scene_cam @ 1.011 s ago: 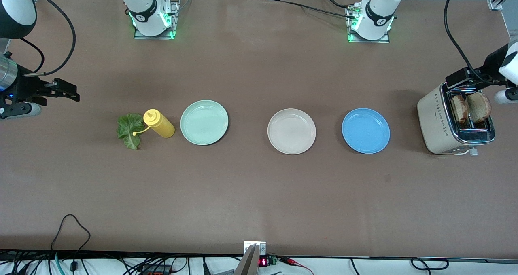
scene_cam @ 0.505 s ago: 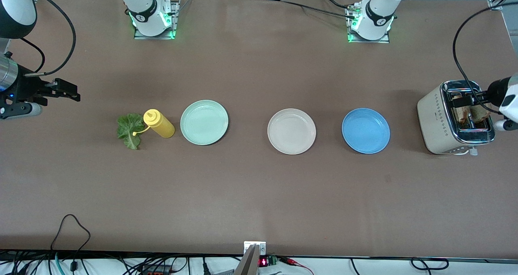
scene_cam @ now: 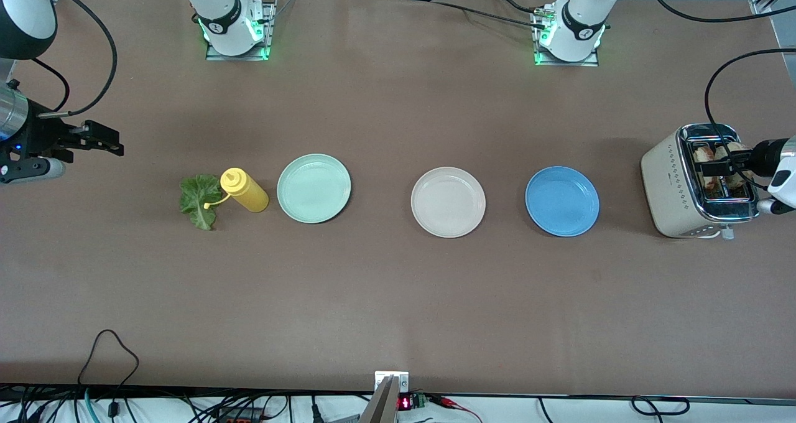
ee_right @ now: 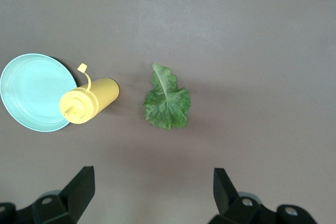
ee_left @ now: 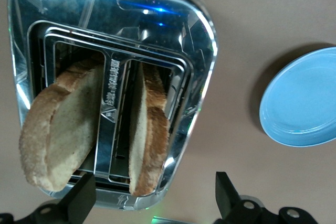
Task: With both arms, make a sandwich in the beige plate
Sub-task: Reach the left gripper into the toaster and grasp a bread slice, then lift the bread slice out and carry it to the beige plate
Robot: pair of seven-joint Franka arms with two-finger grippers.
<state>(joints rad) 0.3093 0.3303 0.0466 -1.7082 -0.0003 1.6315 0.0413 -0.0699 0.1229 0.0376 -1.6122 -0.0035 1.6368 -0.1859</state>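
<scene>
**Open grippers: one over the toaster, one near the lettuce**

The left gripper (ee_left: 152, 203) hangs over the toaster (scene_cam: 678, 183), a cream box with a shiny chrome top. Its black fingers (ee_left: 79, 200) stand wide apart and hold nothing. Directly below it, two slices of toast (ee_left: 65, 124) stand upright, one in each slot, with a grainy tan crumb and darker crusts.

The right gripper (scene_cam: 102, 140) waits at the right arm's end of the table, its jaws spread and empty. Near it on the matte brown table (scene_cam: 398, 298) are a ruffled green lettuce leaf (ee_right: 167, 100) and a smooth yellow squeeze bottle (ee_right: 89, 100) standing upright.

The round, shallow beige plate (scene_cam: 448, 201) sits bare, well apart from both grippers, between a mint-green plate (scene_cam: 313, 188) and a blue plate (scene_cam: 561, 200).
</scene>
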